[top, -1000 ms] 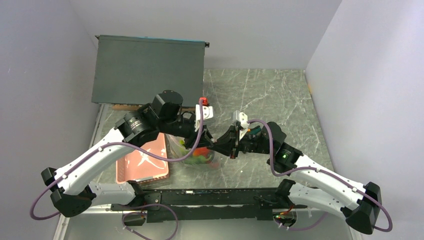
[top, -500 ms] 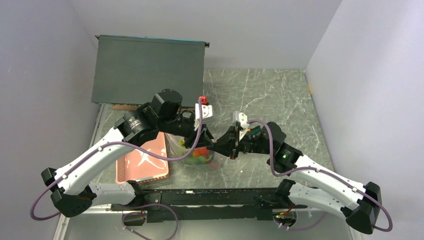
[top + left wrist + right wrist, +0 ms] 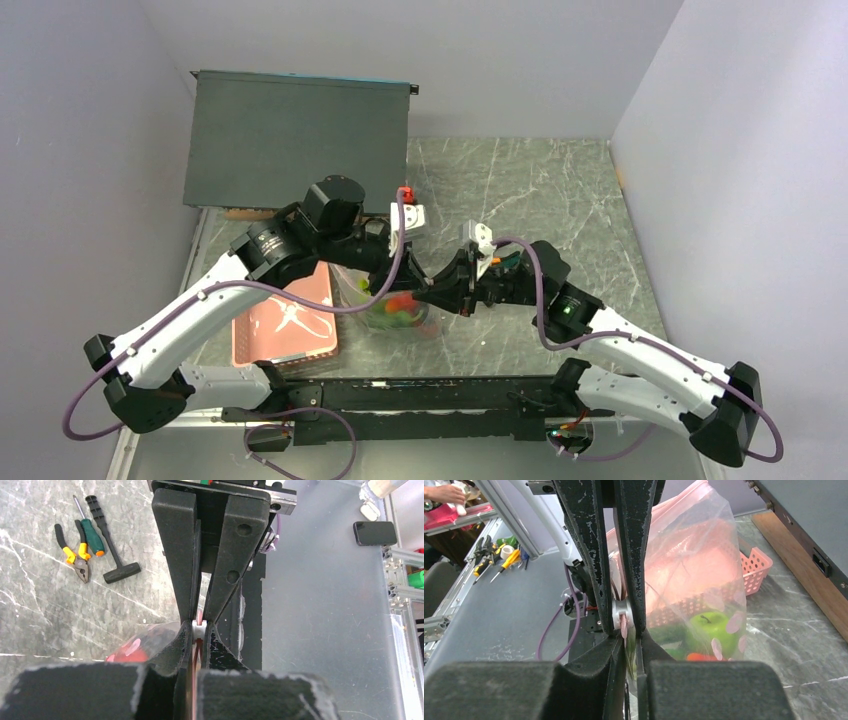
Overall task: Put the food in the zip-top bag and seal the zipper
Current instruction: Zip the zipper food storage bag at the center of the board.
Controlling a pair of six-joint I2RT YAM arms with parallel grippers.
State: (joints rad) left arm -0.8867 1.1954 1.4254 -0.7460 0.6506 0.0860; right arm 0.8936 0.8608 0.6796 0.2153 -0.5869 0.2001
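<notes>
Food: loaded inside bag, held upright over table, near its middle. Left gripper and right gripper each clamped on zipper; sealing apparently in progress, completion unconfirmed.

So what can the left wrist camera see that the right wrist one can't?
Only the left wrist view shows hand tools on the table: pliers, a green-handled screwdriver and a black T-handled tool. Only the right wrist view shows the green apple inside the bag and the pink basket behind it. Both show the clear bag itself, with the left arm's fingers and the right arm's fingers meeting tip to tip, shut on its pink zipper.
</notes>
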